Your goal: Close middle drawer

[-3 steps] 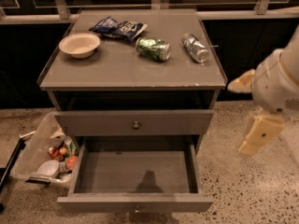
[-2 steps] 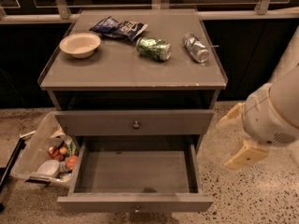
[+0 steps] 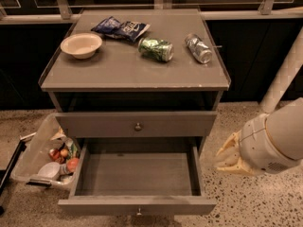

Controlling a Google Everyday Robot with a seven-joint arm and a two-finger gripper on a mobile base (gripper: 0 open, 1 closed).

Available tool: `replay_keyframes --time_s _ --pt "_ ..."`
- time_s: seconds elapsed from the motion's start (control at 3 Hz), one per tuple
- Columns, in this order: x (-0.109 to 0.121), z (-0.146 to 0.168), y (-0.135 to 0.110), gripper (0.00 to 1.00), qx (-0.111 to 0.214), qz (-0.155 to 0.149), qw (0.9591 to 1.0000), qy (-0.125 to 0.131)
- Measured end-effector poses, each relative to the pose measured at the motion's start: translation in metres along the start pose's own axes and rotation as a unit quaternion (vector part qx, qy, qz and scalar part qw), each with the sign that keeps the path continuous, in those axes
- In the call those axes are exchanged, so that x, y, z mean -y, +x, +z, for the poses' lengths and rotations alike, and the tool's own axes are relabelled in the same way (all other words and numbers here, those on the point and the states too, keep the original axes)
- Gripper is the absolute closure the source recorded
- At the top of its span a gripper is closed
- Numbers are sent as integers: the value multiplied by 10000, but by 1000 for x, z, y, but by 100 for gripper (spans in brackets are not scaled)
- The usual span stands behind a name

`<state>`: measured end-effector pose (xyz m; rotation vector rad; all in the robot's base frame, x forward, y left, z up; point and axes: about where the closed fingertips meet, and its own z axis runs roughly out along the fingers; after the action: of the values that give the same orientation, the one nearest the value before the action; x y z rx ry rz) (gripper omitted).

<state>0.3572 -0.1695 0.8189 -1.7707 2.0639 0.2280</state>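
The middle drawer (image 3: 137, 175) is pulled far out of the grey cabinet, showing its shallow, bare grey inside. Its flat front (image 3: 94, 205) with a small round knob (image 3: 138, 212) faces the bottom edge of the view. The uppermost drawer (image 3: 94, 124) above it is pushed in. My gripper (image 3: 230, 157), cream-coloured on a white wrist, hangs to the right of the open drawer, level with its right side wall and a little apart from it. It holds nothing that I can see.
On the cabinet top (image 3: 118, 72) lie a cream bowl (image 3: 81, 45), a blue chip bag (image 3: 120, 28), a green can (image 3: 155, 49) and a silver can (image 3: 198, 48). A clear bin (image 3: 33, 155) of items sits on the floor at left. A white pole (image 3: 284, 74) slants at right.
My gripper has moved down and to the left, closer to the right side of the open drawer. The drawer has not moved.
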Motion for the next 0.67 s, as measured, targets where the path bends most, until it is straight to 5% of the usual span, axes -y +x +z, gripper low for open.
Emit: replay_keyframes --time_s 0.33,0.67 --pt "0 0 0 100 -2 -1 10000 -2" --pt "-9 21 3 100 59 124 9998 -123"
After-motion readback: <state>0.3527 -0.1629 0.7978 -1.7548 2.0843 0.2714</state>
